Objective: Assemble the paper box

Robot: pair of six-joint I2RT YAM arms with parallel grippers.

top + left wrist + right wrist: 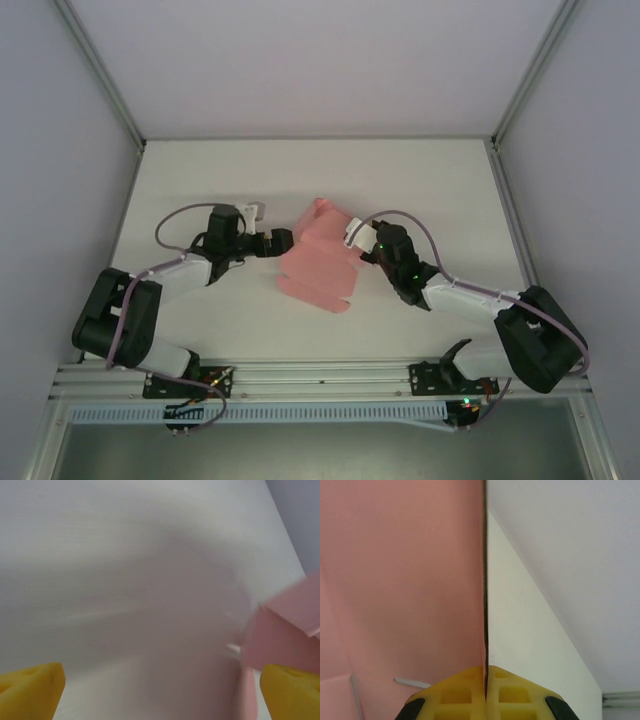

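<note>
— Where's the thing got to?

— Middle of the white flat table (300, 170); the pink thin-cardboard paper box (318, 262) lies half folded between the two arms, near flaps low, far part tilted up.

— Who has hold of it?

— The right gripper (485, 677), on the box's right side; its yellow pads (465, 692) are pressed together with one pink panel pinched edge-on between them. The left gripper (285, 243) is spread wide at the box's left edge, holding nothing; one yellow fingertip (292, 690) is just beside a pink wall, the other well apart from it.

— So how should this fold go, to your eye?

— I'd say the left wants to slip its jaws round that left wall, or press it over along the crease, and slowly; thin card buckles if pushed away from a fold. The right ought to act as the anchor, firm and without twisting; otherwise the pinched panel may slide out or tear.
</note>
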